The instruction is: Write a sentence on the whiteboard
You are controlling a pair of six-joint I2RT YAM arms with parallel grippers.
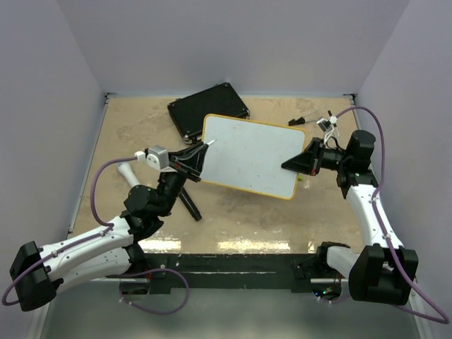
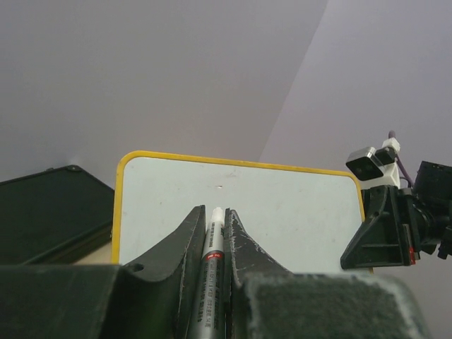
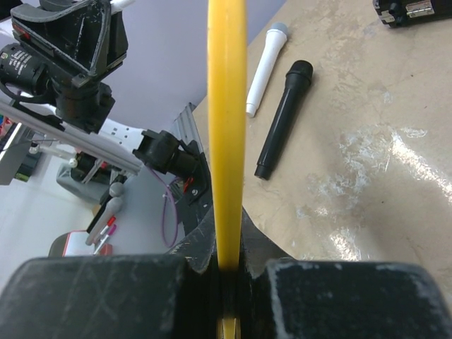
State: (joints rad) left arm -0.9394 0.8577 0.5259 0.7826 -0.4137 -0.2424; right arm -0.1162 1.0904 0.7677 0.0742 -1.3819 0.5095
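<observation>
The whiteboard (image 1: pixel 251 155), white with a yellow rim, is held tilted above the table. My right gripper (image 1: pixel 300 164) is shut on its right edge; in the right wrist view the rim (image 3: pixel 226 106) runs edge-on between the jaws of this gripper (image 3: pixel 227 236). My left gripper (image 1: pixel 192 159) is shut on a silver marker (image 2: pixel 214 244), whose white end (image 1: pixel 210 143) is at the board's upper left. I cannot tell if it touches. In the left wrist view the board's face (image 2: pixel 282 205) shows only a tiny speck (image 2: pixel 222 188); no green sentence is visible.
A black case (image 1: pixel 208 109) lies at the back, partly under the board, and shows at the left of the left wrist view (image 2: pixel 49 212). A white marker (image 3: pixel 265 67) and a black marker (image 3: pixel 282 116) lie on the table under my left arm. Small items (image 1: pixel 311 119) lie at the back right.
</observation>
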